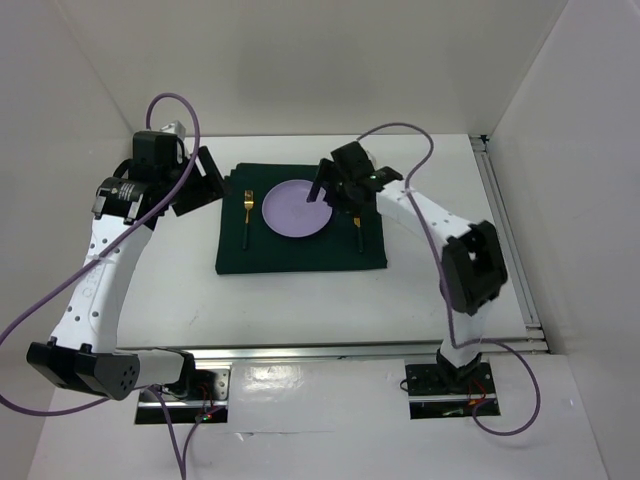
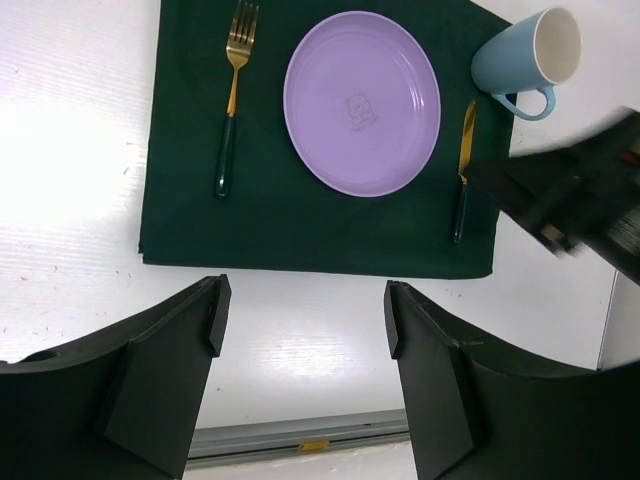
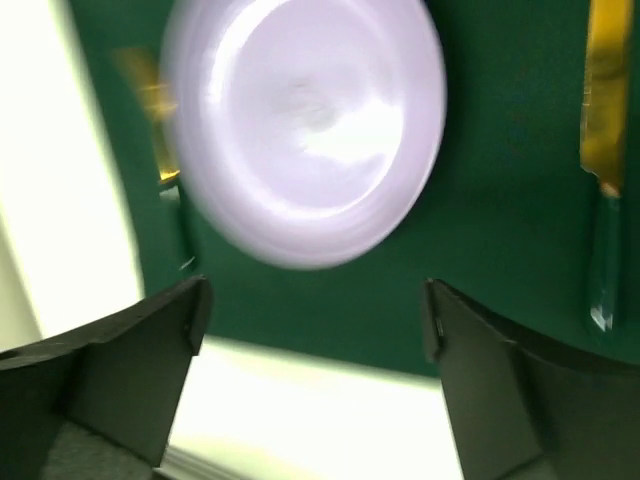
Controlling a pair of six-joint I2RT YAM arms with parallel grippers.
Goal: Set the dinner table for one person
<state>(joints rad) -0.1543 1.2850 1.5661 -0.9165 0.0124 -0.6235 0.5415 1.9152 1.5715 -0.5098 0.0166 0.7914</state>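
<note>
Table [image 1: 300,310]: white, carries a green mat [image 1: 300,250] at its middle.
Setting: plate [image 1: 297,209] centred on the mat, fork [image 1: 247,215] and knife [image 2: 463,170] flanking it for eating, cup [image 2: 525,55] at a mat corner.
Left hand [image 2: 305,330]: open, empty, beside the mat.
Right hand [image 3: 315,330]: open, empty, over the plate's edge.

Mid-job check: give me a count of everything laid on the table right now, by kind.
green mat: 1
plate: 1
fork: 1
knife: 1
mug: 1
Total: 5
</note>
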